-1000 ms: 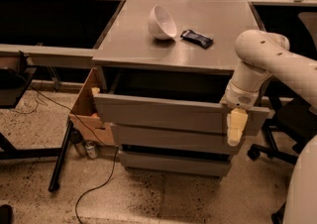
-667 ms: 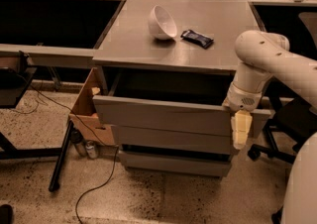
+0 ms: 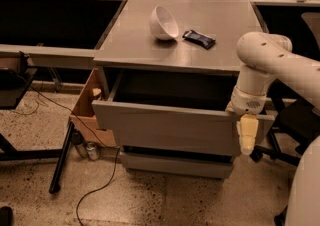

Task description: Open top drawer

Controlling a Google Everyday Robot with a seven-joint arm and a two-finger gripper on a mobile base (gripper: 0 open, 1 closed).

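The top drawer [image 3: 165, 125] of the grey cabinet stands pulled out, its flat handleless front well forward of the cabinet top [image 3: 210, 45]; its inside is dark and I cannot see the tray. My gripper [image 3: 247, 137] hangs at the drawer front's right end, pointing down, its pale fingers in front of the front panel just below its top edge. The white arm [image 3: 260, 65] comes in from the right. The lower drawer fronts [image 3: 175, 162] sit closed below.
A tipped white bowl [image 3: 163, 22] and a dark snack bar [image 3: 199, 39] lie on the cabinet top. A cardboard box [image 3: 87, 107] sits left of the cabinet. A black stand leg [image 3: 60, 162], cans and a cable are on the floor. An office chair [image 3: 292, 120] is at the right.
The gripper has shifted slightly outward with the drawer front's right end. The drawer is pulled out a little further.
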